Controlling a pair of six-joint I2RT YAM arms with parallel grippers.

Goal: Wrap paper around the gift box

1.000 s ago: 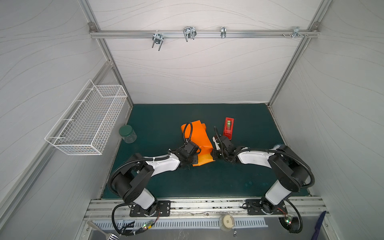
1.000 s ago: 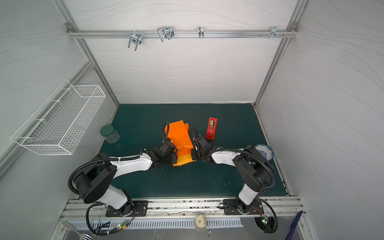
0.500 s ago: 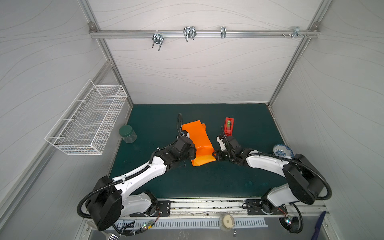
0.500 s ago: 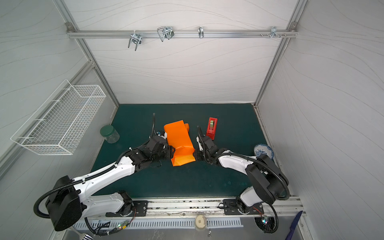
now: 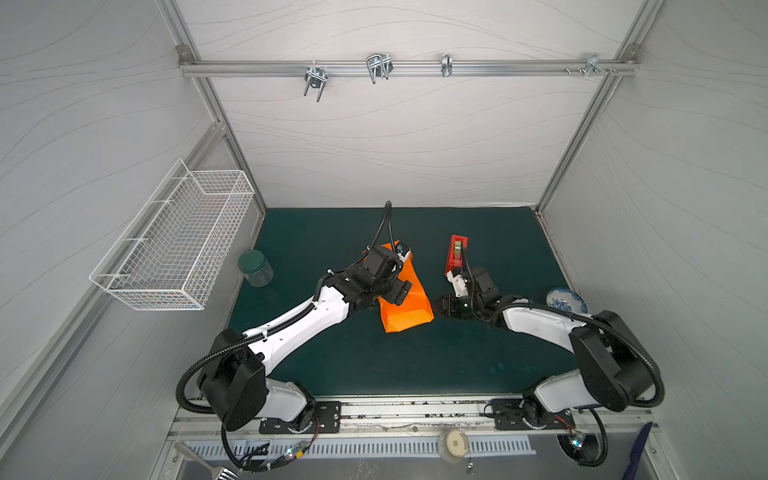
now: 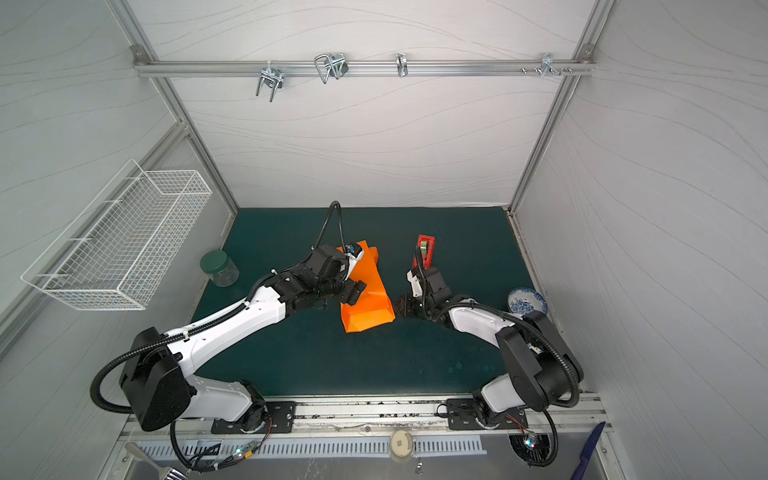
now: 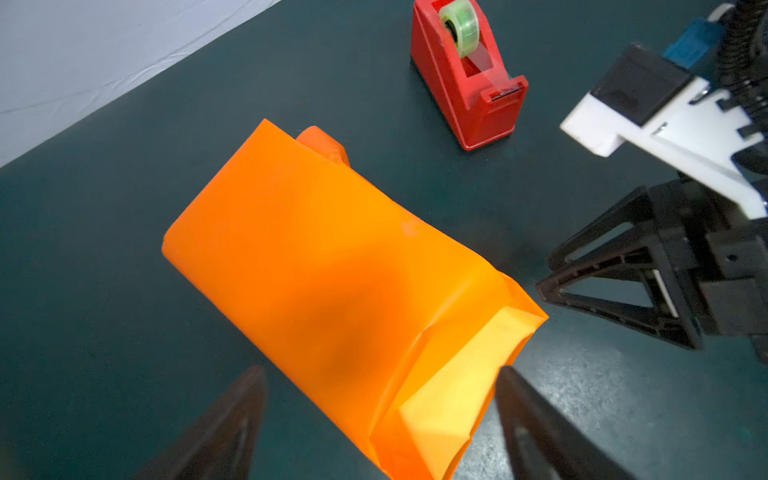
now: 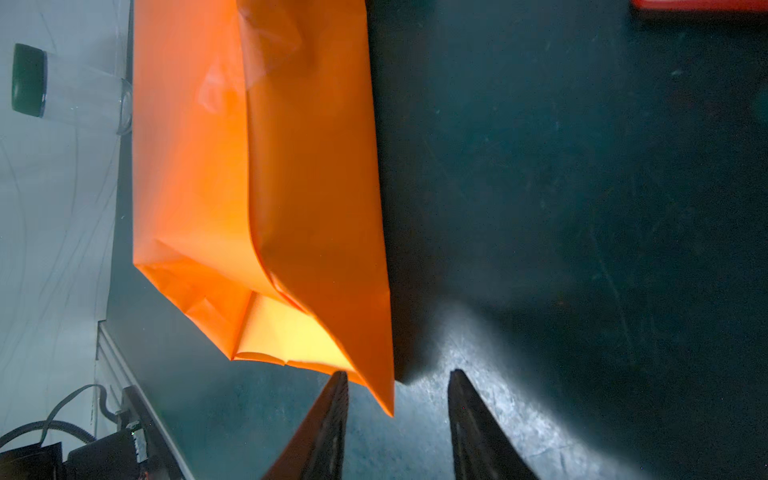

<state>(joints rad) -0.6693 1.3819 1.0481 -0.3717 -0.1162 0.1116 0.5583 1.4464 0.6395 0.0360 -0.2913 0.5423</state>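
Note:
The orange paper (image 5: 404,308) (image 6: 368,305) lies mid-mat, folded into a long bundle with its near end open (image 7: 332,270) (image 8: 257,166). The gift box is hidden inside the paper. My left gripper (image 5: 395,291) (image 6: 353,291) hovers over the bundle's left side, open wide, its fingers well above the paper's middle without touching it (image 7: 380,372). My right gripper (image 5: 441,305) (image 6: 401,308) (image 7: 546,273) sits low at the bundle's near right corner, open. That paper corner lies just off its fingertips (image 8: 397,374).
A red tape dispenser (image 5: 456,255) (image 6: 424,251) (image 7: 469,83) stands just behind the right gripper. A green-lidded jar (image 5: 254,268) (image 6: 219,268) is at the mat's left edge and a blue-patterned bowl (image 5: 565,300) (image 6: 527,301) at the right. A wire basket (image 5: 174,237) hangs on the left wall.
The left gripper has let go of the paper, opened wide and risen above it. The right gripper's jaws have widened and it has drawn back a little to the right.

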